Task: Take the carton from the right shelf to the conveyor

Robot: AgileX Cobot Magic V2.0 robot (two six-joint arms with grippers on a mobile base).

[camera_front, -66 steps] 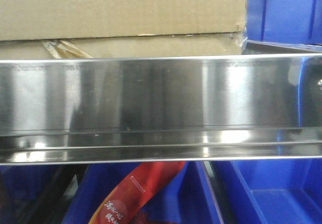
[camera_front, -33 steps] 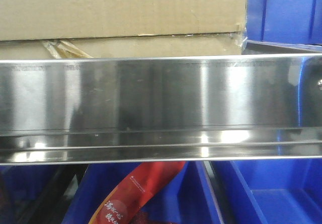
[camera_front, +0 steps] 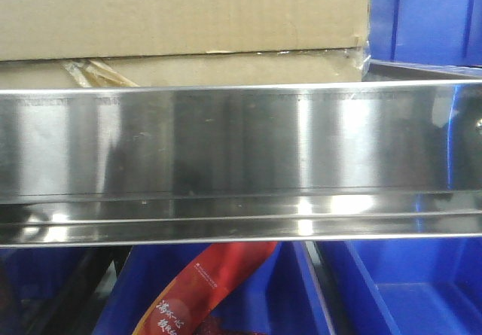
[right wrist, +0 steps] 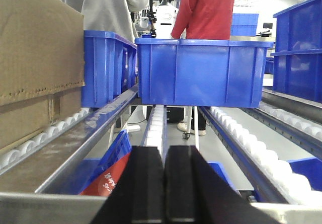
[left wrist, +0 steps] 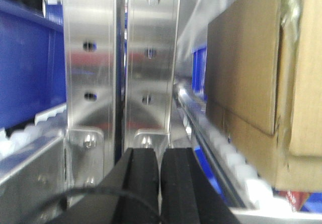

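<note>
The brown carton (camera_front: 181, 19) rests on the right shelf behind its shiny steel front rail (camera_front: 241, 154). From the left wrist view the carton (left wrist: 261, 83) fills the right side, and my left gripper (left wrist: 160, 158) is shut and empty just to its left, facing steel uprights (left wrist: 121, 58). From the right wrist view the carton (right wrist: 35, 58) stands at far left, and my right gripper (right wrist: 164, 156) is shut and empty to its right, over the roller lanes. The conveyor is out of view.
Blue plastic bins (right wrist: 204, 70) sit on the roller lanes beside the carton, others (camera_front: 407, 290) on the level below. A red packet (camera_front: 203, 290) lies in a lower bin. Two people (right wrist: 206, 7) stand behind the rack.
</note>
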